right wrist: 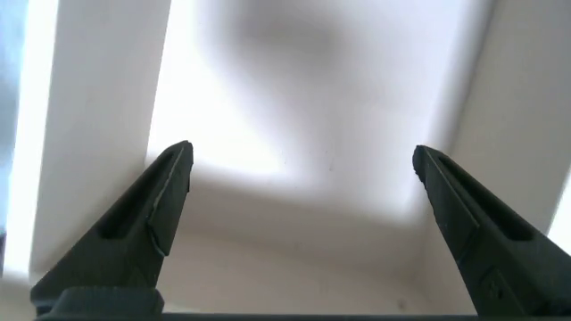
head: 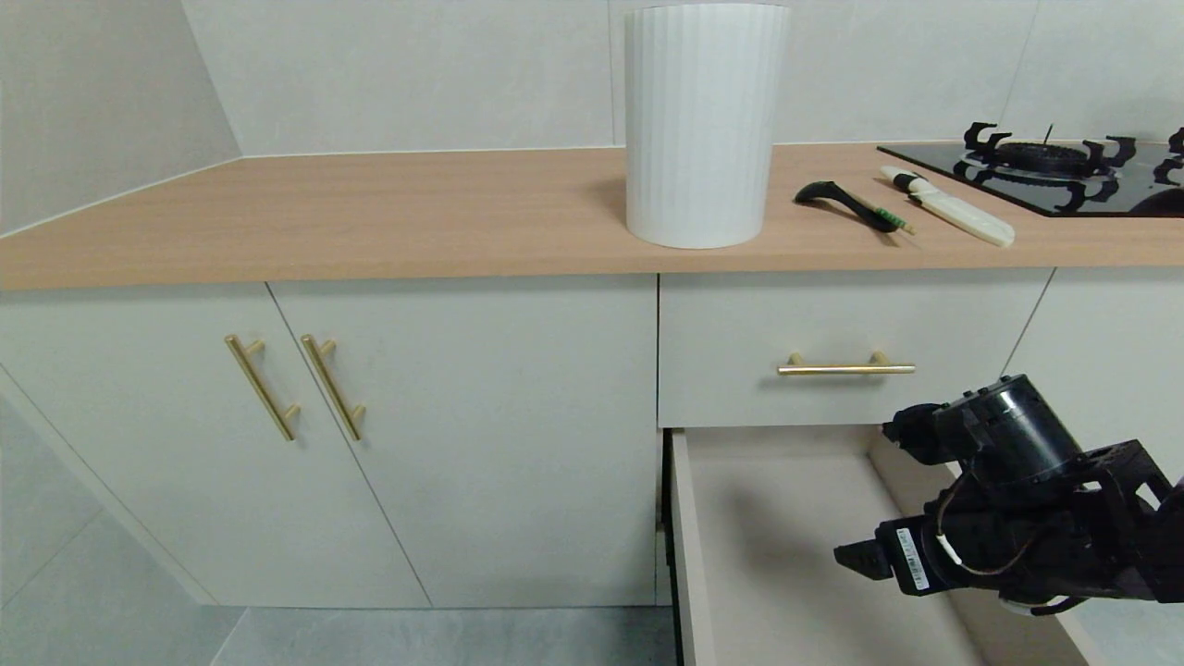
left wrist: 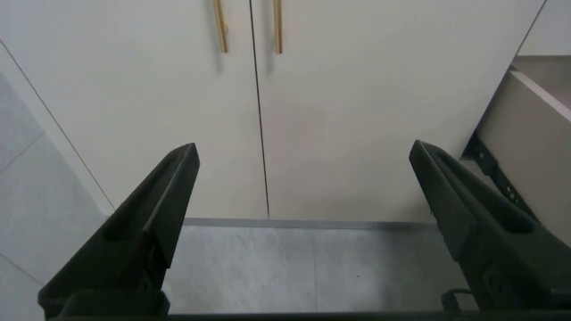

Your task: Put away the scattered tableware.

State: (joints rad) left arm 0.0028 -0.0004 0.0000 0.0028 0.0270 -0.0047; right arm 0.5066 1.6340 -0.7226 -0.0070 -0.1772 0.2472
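Tableware: black spoon [head: 832, 197] and white utensil [head: 953, 208] lie near the countertop's [head: 370, 213] front edge, between the white canister [head: 700, 120] and the hob [head: 1045, 171].
Drawer: lower drawer [head: 777, 527] stands pulled out.
Right gripper [right wrist: 302, 152]: fingers spread wide, holding nothing, over the drawer's right side.
Left gripper [left wrist: 303, 150]: spread wide, holding nothing, low before the cabinet doors [left wrist: 357, 107].

- The bin's [head: 701, 129] top is just in view.
- The hob [head: 1054, 171] runs off the right edge.
- The drawer's [head: 768, 536] front is cut off.
- Too small to name: black utensil [head: 846, 203], white utensil [head: 948, 205].
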